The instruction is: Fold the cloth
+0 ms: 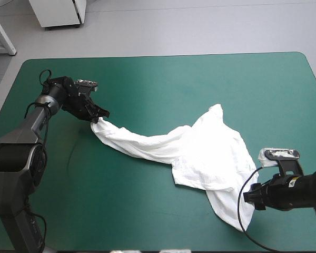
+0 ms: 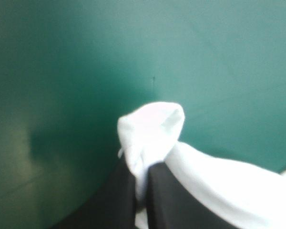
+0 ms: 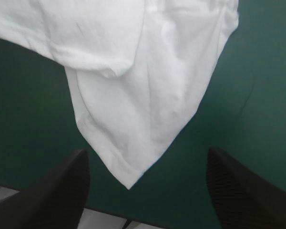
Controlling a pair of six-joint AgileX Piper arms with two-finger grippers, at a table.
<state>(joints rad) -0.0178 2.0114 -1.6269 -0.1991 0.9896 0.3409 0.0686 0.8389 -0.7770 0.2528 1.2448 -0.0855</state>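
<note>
Early stage: no fold made yet. The T-shirt point(image 1: 200, 153) lies on the teal-green table point(image 1: 163, 74), not spread out. Its bulk is bunched right of centre, one part is drawn out into a ropey strip running left, and one corner trails toward the near right edge. By our read, what's left is flattening it out, then every fold.

Left gripper point(image 1: 98, 118): at the left side of the table, about mid-depth and low, with the arm coming in from the near left. Its black fingers are pinched on the end of that strip, and a white tuft pokes out past the tips.

Right gripper point(image 1: 248, 197): near right, low, pointing left at the trailing corner. Its fingers are spread wide. The pointed corner shows in the gap between them and touches neither, as far as we can see. We judge it's lined up to take that corner.
</note>
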